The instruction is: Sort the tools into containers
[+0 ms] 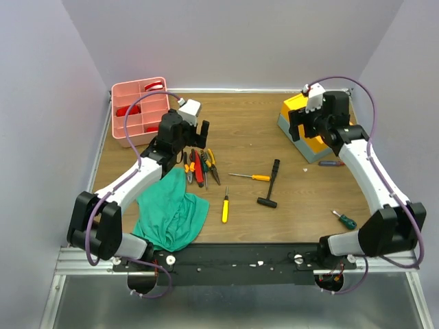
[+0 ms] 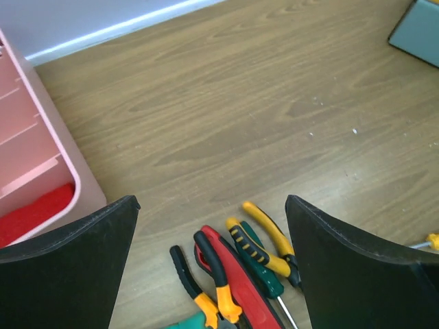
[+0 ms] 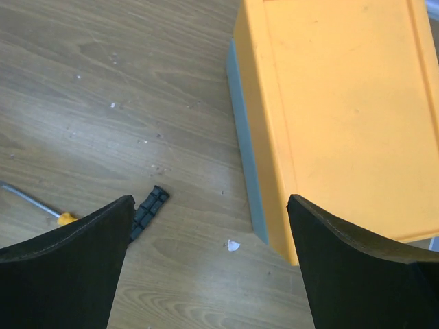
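Top external view: left gripper (image 1: 194,136) hung wide open and empty over the pliers cluster (image 1: 199,163), with the pink tray (image 1: 118,92) at its 10 o'clock. Right gripper (image 1: 302,130) was likewise spread and empty above the yellow toolbox (image 1: 293,108). Hammer (image 1: 272,181) lay loose mid-table. Risk judged: the pliers handles touched, so a descent could pinch two at once or snag the green cloth (image 1: 171,212).

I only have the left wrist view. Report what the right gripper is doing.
Observer: The right gripper hangs open and empty over the edge of the boxy toolbox with yellow top and grey base.
Operator: Name one tool outside my frame.
Observer: A black hammer lies mid-table, between the arms.
Operator: Give me another.
Observer: A small green-handled screwdriver lies alone, near-right of the hammer.
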You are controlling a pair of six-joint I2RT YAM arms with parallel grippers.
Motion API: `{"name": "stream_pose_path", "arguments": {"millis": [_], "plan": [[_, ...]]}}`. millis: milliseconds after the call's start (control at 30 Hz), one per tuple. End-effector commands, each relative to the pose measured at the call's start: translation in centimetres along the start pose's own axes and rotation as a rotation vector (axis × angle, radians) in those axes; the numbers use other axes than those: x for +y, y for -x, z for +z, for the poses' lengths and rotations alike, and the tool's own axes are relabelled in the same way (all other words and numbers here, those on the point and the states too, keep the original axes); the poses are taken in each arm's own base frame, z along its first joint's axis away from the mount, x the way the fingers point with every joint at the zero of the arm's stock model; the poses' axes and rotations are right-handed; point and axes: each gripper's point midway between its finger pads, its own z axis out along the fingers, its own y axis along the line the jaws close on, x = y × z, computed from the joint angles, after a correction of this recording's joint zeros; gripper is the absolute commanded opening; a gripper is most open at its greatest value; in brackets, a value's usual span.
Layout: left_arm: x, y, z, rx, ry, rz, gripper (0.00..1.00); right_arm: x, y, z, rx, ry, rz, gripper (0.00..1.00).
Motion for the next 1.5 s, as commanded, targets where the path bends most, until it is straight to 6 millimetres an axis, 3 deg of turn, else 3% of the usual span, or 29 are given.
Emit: {"name": "stream_pose_path", "arguments": {"millis": [0,100,167,200,333,533,733,867,933,967,1167,1300,1333,1367,1467], "plan": [[-1.5,0.5,-0.5,0.025,-0.042,0.001,0.99,-1.7,2.5,1.5,-0.010,-0.067,-0.009,1.00],[-1.7,1.4,-0.7,0.017,-0.050,-0.015,0.99,-2.5,4.7,3.2,-0.009,-0.058,-0.086,1.00],[-2.5,2.4,-1.3,-0.006,-0.093,-0.032,0.99,-2.6,4.1,5.6,0.040,-0.038,-0.122,1.00],[-2.7,2.7,-1.5,-0.015,-0.099,-0.041,0.99,-2.7,5.2,5.8,0.031,-0.027,-0.147,1.00],[-3.0,3.0,-2.3,-0.037,-0.114,-0.064,0.99,-3.0,5.3,7.4,0.040,-0.016,-0.200,1.00],[-2.3,1.1,-3.7,0.011,-0.066,-0.109,0.99,-2.6,3.4,9.9,0.090,0.019,-0.220,0.99],[-2.1,0.5,-4.7,0.015,-0.065,-0.072,0.99,-3.9,1.8,12.5,0.131,-0.025,-0.272,0.96],[-1.8,0.8,-4.6,0.007,-0.059,-0.038,0.99,-4.1,0.5,14.5,0.180,-0.007,-0.314,0.86],[-2.0,0.9,-4.6,0.007,-0.067,-0.037,0.99,-4.0,0.7,14.7,0.201,0.020,-0.333,0.78],[-2.1,1.2,-4.5,0.003,-0.074,-0.031,0.99,-3.8,0.6,14.7,0.211,0.041,-0.340,0.68],[-2.2,1.5,-4.2,0.014,-0.084,-0.009,0.99,-1.0,-3.7,13.4,0.344,0.252,-0.427,0.39],[-2.3,1.6,-3.9,0.013,-0.090,-0.009,0.99,1.8,-8.1,10.3,0.471,0.465,-0.468,0.24],[-2.3,1.6,-3.9,0.010,-0.091,-0.011,0.99,2.0,-8.4,9.5,0.467,0.495,-0.512,0.21],[-2.4,1.4,-3.7,0.014,-0.093,-0.012,0.99,2.5,-10.0,8.8,0.495,0.532,-0.515,0.18],[-2.5,1.1,-3.4,0.025,-0.097,-0.023,0.99,3.1,-10.2,7.5,0.452,0.569,-0.574,0.17]]}}
